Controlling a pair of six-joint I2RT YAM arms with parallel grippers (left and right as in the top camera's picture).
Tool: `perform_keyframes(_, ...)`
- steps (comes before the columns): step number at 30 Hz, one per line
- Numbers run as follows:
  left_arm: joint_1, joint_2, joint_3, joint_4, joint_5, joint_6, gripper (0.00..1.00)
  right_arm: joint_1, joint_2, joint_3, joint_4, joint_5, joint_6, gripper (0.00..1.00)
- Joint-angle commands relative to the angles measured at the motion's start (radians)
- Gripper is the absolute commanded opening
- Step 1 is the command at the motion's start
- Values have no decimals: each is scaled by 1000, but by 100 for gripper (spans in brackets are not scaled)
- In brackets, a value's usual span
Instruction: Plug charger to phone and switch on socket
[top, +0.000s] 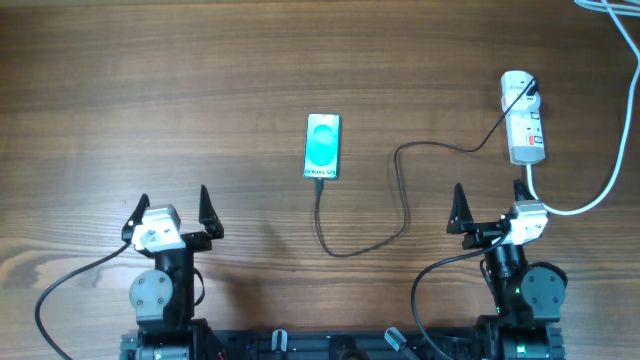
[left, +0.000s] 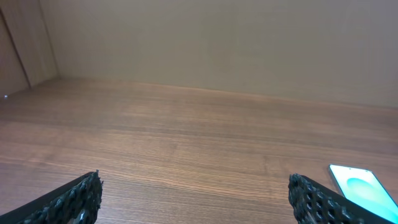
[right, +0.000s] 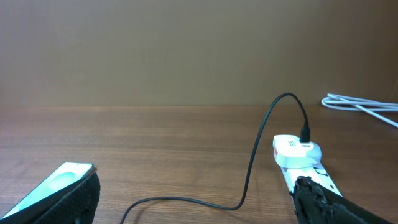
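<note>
Nearest the lens sit the 2 grippers at the table's near edge; the left gripper (top: 173, 200) has its jaws spread wide, holding nothing and touching nothing; the right gripper (top: 489, 195) is spread just as wide and is also empty. Bare wood of the table (top: 150, 90) stretches across the whole left half and the far side, so the left arm has free room ahead and to both sides; the right side is tighter, with the socket (top: 522, 130) ahead of the right gripper; its white lead (top: 600, 195) leaves the near end, passes just beside that gripper's outer finger, then curves off toward the far right corner. The phone (top: 322, 146) lies flat near the middle, screen up, its long axis running near to far, the white text strip at the near end. The charger (top: 401, 190) meets that near end, loops toward the robot, climbs back and runs right to a black plug in the socket's far end; whether its tip is seated in the phone I cannot tell. The socket's long axis also runs near to far, a little tilted.
</note>
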Motion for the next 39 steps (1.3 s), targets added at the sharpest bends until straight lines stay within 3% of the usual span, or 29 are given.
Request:
perform_keyframes(1,-5,-11,-6,-7,24,21,100,-4,-12,-1,3,-1,-10,100)
perform_keyframes(39,-26,-11,-5,-9,69,42,100,-4,-12,-1,3,-1,-10,100)
